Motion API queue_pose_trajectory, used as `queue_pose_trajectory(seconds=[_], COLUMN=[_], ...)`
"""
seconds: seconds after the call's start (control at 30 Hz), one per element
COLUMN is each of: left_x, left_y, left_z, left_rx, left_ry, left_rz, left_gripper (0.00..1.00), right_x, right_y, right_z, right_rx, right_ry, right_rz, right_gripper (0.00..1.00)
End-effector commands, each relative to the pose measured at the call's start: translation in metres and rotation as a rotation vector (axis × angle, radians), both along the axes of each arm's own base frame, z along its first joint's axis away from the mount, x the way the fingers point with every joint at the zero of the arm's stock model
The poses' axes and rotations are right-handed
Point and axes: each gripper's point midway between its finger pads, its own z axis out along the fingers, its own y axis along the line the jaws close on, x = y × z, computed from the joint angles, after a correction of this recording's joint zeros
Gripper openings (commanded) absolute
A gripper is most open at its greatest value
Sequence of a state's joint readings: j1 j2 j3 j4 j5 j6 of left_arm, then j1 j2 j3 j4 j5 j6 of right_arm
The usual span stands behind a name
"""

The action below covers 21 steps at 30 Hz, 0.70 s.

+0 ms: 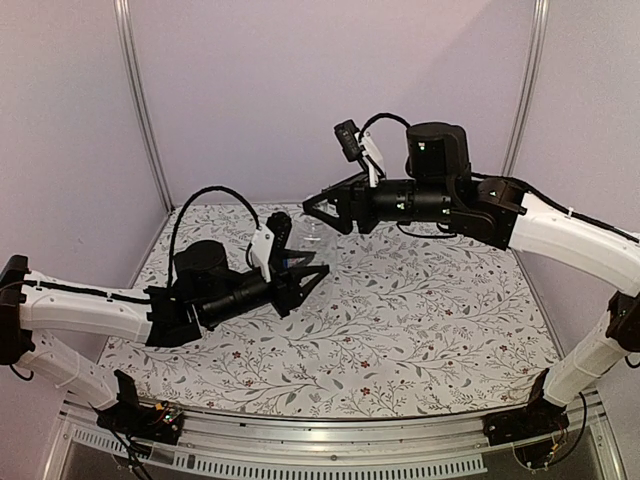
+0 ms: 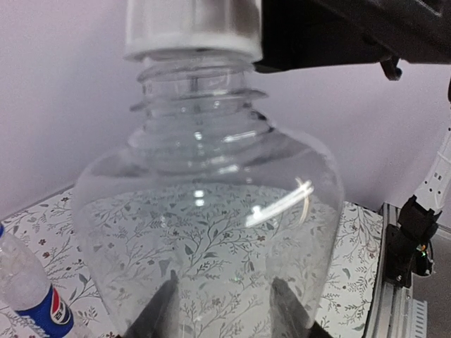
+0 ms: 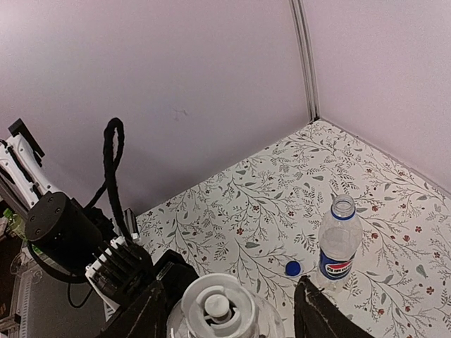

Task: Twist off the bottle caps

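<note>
The left arm (image 1: 85, 312) and right arm (image 1: 570, 235) share white shells, black joints, black tapered fingers (image 1: 308, 272), and looping black cables (image 1: 212, 190) by the wrists.

Clear glossy plastic, ridged at the neck: short bottle (image 2: 204, 232); its cap (image 2: 190, 28) is pale plastic, satin. The Pepsi bottle (image 3: 340, 246) is clear plastic with a glossy printed label, the blue cap (image 3: 292, 267) smooth plastic. The table cover (image 1: 400, 330) is matt, floral print; front rail (image 1: 330, 440) brushed metal; arm shells (image 1: 570, 235) smooth white plastic.
</note>
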State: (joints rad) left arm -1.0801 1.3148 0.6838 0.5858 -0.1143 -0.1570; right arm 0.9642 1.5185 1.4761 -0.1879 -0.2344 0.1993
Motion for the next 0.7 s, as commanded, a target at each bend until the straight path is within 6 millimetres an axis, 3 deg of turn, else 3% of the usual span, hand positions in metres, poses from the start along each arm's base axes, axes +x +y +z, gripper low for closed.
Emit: queue_pose_trajectory(seconds=[0.0, 0.3, 0.67], left_x=[-0.002, -0.002, -0.011], left_y=[-0.005, -0.002, 0.000], left_z=[0.010, 0.010, 0.011], left_rx=[-0.008, -0.004, 0.005], left_ry=[-0.025, -0.030, -0.051], left_rz=[0.000, 0.008, -0.039], left_gripper=[0.37, 0.37, 0.37], right_x=[-0.004, -0.005, -0.017], right_y=[0.007, 0.010, 0.005], right_z=[0.005, 0.003, 0.013], right_rx=[0.005, 0.000, -0.001], right_ry=[-0.002, 0.000, -0.071], right_rz=[0.021, 0.040, 0.101], right_gripper=[0.58, 0.39, 0.00])
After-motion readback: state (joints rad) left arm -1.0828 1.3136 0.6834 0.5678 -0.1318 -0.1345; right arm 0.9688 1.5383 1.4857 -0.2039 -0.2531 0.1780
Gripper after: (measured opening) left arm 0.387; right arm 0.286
